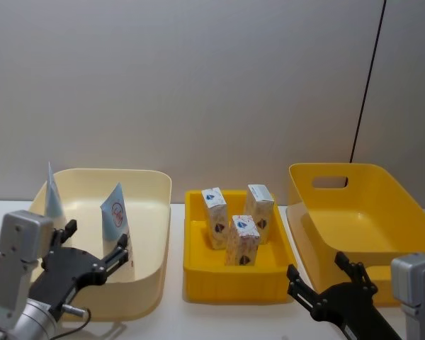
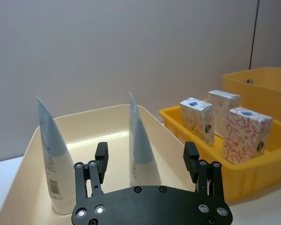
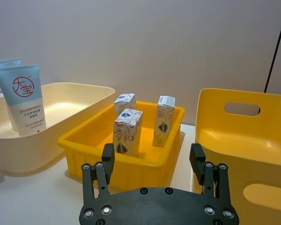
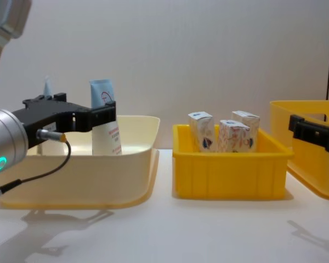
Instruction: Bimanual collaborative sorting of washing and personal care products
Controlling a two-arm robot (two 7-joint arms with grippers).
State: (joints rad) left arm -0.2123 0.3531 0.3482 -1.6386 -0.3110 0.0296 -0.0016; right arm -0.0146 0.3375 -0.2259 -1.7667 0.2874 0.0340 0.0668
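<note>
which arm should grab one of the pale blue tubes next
Left, probably: the open left gripper sits at the cream plastic bin right by the pale-blue squeeze tubes; the right gripper hangs by the far deep yellow bin.

Glossy plastic bin [image 1: 372, 212], paper cartons [image 1: 245, 241]

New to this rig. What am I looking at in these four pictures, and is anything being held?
It's a two-armed robot at a white table. One picture is taken from its head, looking down. One is from its chest, seeing the bins side-on. The other two come from a camera on each wrist, so each shows that arm's black end effector up close. The left end effector hovers open over the cream bin, facing two upright pale-blue tubes. The right end effector is open in front of the middle yellow bin, which holds three small cartons, and the larger yellow bin. Nothing is held.
</note>
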